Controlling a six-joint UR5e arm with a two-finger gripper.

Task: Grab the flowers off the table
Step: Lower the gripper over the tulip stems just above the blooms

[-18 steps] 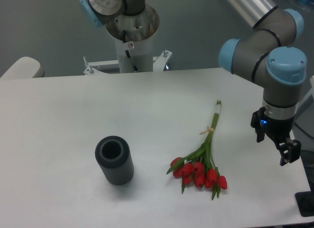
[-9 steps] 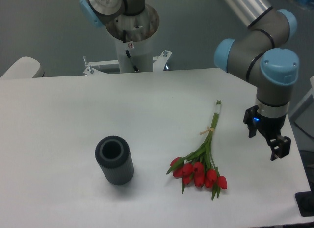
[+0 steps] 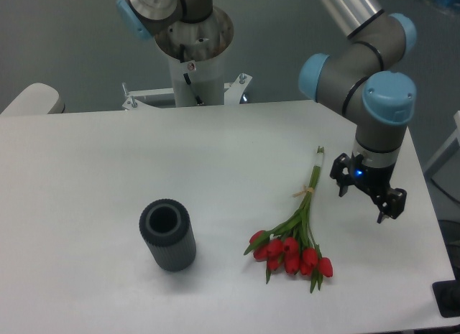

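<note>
The flowers, a bunch of red tulips with green stems tied by a pale band, lie flat on the white table, blooms toward the front edge and stem ends pointing back. My gripper hangs just right of the stems, well above the tabletop, apart from the bunch. Its two dark fingers stand spread with nothing between them.
A dark grey ribbed cylinder stands upright at the front left of the flowers. The arm's base column rises behind the table's back edge. The table's right edge runs close by the gripper.
The gripper has travelled left and slightly back from the table's right edge toward the stems, turning its fingers as it went. Flowers and cylinder have not moved.
</note>
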